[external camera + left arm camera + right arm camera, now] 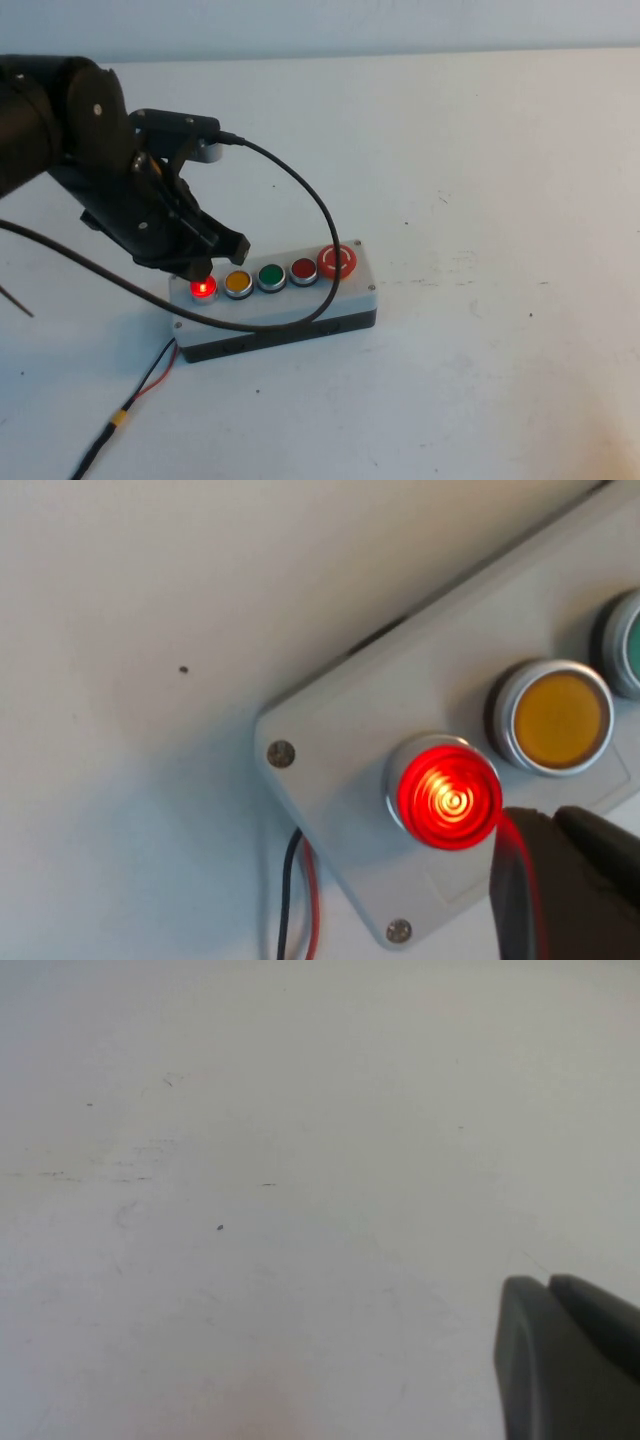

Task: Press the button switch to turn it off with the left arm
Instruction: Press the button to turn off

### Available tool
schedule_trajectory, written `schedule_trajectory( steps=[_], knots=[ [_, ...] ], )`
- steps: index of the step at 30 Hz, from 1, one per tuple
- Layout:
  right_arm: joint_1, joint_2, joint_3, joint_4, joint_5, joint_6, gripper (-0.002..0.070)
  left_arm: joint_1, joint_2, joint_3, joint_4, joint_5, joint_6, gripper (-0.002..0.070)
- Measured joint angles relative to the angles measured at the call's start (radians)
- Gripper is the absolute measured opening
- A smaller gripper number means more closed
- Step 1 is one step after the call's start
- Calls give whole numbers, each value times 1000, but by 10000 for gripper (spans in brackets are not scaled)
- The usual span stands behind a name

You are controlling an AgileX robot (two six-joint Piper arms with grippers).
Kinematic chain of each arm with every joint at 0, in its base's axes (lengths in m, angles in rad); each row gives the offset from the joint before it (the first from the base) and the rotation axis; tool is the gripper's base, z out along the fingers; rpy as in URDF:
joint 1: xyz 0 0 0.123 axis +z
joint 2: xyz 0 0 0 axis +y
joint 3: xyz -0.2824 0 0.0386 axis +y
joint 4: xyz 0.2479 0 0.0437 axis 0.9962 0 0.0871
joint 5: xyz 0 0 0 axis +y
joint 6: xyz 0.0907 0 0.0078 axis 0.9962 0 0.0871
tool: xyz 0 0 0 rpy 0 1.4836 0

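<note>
The button switch [203, 289] is a small round red button with a silver ring. It glows lit at the left end of the grey box [350, 285], beside the yellow button [238, 282]. My left arm [110, 170] reaches over the box. My left gripper [197, 268] is shut, with its tip just above and behind the lit button. In the left wrist view the glowing button [448, 795] lies right beside the gripper [553, 815], whose black fingers catch red light. My right gripper [548, 1282] is shut over bare white table and does not show in the high view.
The box's row continues with a green button [271, 276], a darker red button [303, 269] and a large red mushroom button [337, 261]. A black cable [300, 200] loops from the arm over the box. Red and black wires [155, 375] leave the box's left end.
</note>
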Motion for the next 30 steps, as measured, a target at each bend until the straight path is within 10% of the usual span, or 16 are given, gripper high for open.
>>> schedule_trajectory(
  steps=[30],
  knots=[
    [0, 0, 0, 0, 0, 0, -16, 4, 91, -37, 27, -4, 0, -2]
  ],
)
